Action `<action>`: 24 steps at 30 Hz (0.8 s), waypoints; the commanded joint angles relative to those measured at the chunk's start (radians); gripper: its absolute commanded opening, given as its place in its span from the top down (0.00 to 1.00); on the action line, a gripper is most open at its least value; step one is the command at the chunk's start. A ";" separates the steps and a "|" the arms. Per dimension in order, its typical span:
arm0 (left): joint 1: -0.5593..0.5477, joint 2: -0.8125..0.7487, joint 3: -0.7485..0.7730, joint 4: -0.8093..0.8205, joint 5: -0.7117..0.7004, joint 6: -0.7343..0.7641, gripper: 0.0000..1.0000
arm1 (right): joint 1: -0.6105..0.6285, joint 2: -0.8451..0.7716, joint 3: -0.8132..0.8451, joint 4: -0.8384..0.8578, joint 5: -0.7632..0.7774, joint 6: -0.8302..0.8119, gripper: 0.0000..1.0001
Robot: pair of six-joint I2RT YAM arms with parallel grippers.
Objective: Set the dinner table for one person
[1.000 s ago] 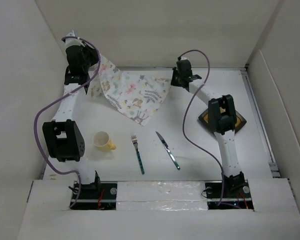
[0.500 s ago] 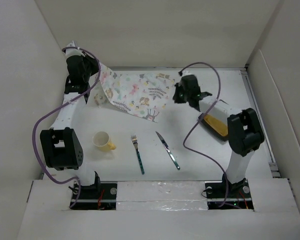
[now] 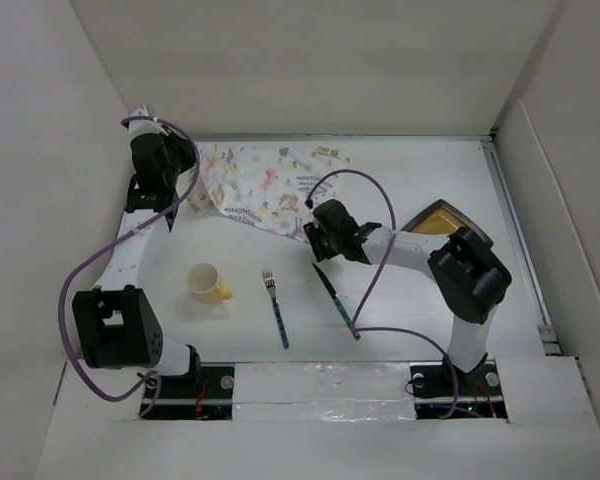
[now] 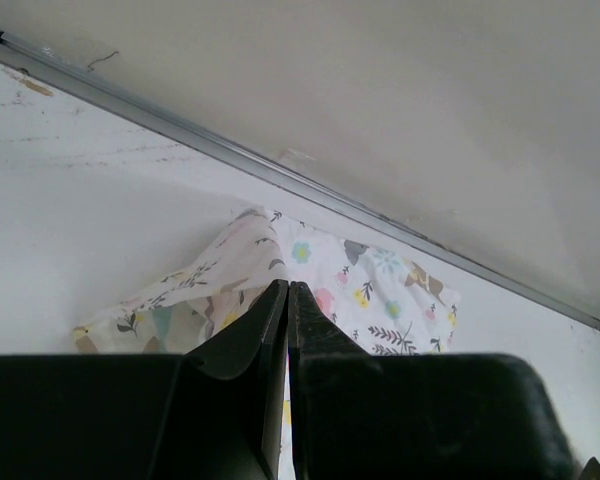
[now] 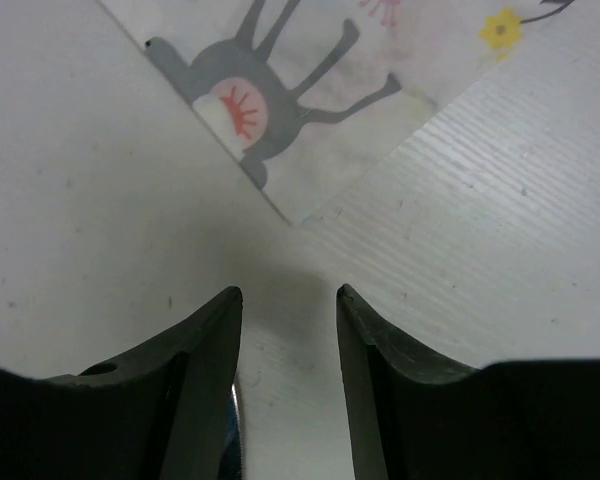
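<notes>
The dinner table [image 3: 420, 170] is seen flat and white under everything, walled by pale panels. Across its far side the animal-print placemat [image 3: 270, 185] is laid out, its left corner raised, likely so it can be tugged square. That corner seems pinched by the left gripper [image 4: 287, 330], arm stretched far, jaws pressed together, though the pinch itself is hidden. The right gripper [image 5: 288, 300] is swung low off the near corner, jaws apart, nothing held, the knife [image 3: 338, 300] just beneath.

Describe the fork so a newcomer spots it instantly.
On the large white tabletop, look near the front edge, between the yellow mug and the slim silver-bladed knife. The teal-handled metal fork lies there, tines pointing toward the far wall. Only it has a pronged head.
</notes>
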 commanded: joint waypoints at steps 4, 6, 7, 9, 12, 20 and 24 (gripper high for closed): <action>0.000 -0.080 -0.027 0.060 0.002 0.012 1.00 | 0.018 0.105 0.140 -0.047 0.095 -0.051 0.51; 0.000 -0.078 -0.030 0.066 0.009 0.004 1.00 | 0.018 0.131 0.167 -0.058 0.106 -0.055 0.52; 0.000 -0.077 -0.032 0.065 0.014 0.002 1.00 | 0.027 0.142 0.176 -0.064 0.121 -0.055 0.51; 0.000 -0.074 -0.032 0.065 0.014 0.002 1.00 | 0.027 0.170 0.205 -0.081 0.129 -0.060 0.51; 0.000 -0.072 -0.032 0.065 0.012 0.004 1.00 | 0.027 0.184 0.227 -0.089 0.153 -0.060 0.53; 0.000 -0.070 -0.035 0.065 0.002 0.010 1.00 | -0.017 0.219 0.233 -0.084 0.120 -0.041 0.70; 0.000 -0.067 -0.030 0.065 0.008 0.010 1.00 | -0.040 0.211 0.203 -0.044 0.089 -0.022 0.82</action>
